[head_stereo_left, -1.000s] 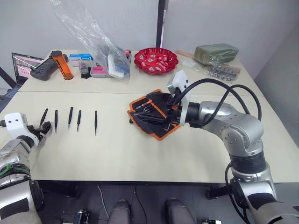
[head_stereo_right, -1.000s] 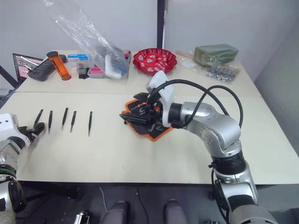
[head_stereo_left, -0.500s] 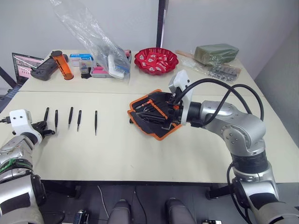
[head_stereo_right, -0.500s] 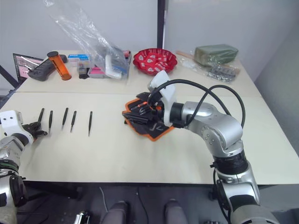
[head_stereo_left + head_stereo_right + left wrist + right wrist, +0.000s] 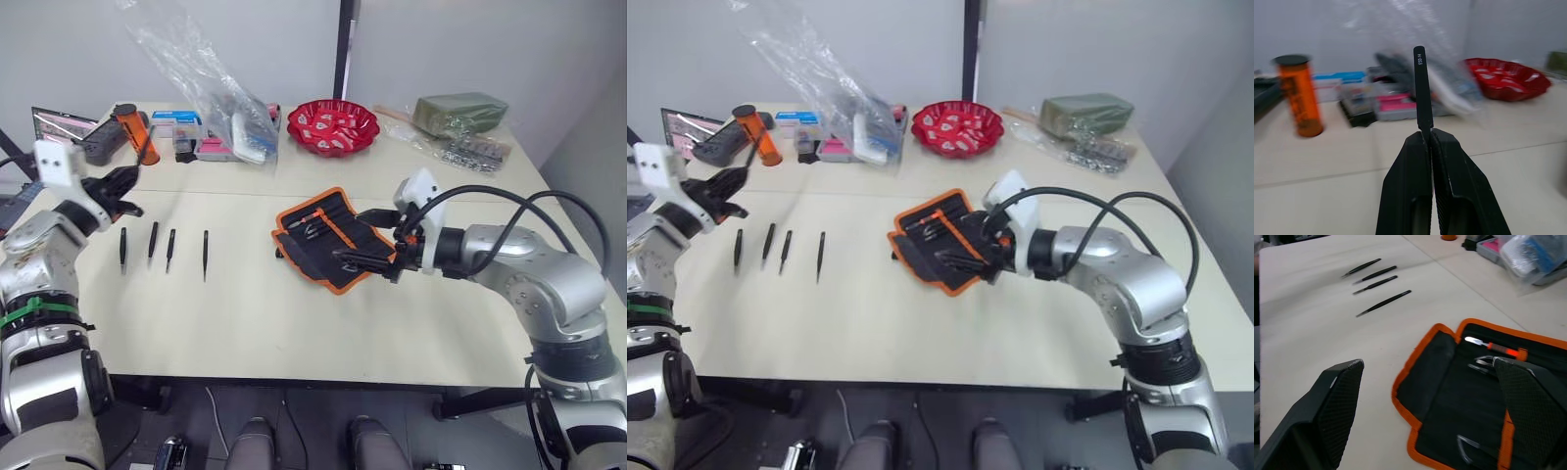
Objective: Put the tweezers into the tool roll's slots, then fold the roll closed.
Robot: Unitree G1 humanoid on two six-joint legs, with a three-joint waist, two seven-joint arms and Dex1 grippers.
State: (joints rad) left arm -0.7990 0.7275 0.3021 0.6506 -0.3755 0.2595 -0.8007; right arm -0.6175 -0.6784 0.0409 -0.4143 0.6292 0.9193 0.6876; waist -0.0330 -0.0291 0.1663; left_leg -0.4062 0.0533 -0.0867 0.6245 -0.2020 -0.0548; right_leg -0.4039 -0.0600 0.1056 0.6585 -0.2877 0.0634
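One tweezer (image 5: pixel 1421 88) now lifted; roll (image 5: pixel 333 238) still open

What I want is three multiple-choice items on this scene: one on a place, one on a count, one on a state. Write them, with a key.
1. Where does the tool roll lie?
A. Open on the table, by the right gripper
B. Inside the plastic bag
C. In the red bowl

2. How many tweezers lie loose on the table?
A. Two
B. Four
C. Six

3. What state is the left gripper in?
A. Open, empty
B. Shut on a tweezer
C. Shut on the orange tube

Key: 1 A, the roll lies spread beside the right gripper's open fingers. 2 B, four lie in a row. 3 B, the left wrist view shows one clamped between the fingers.
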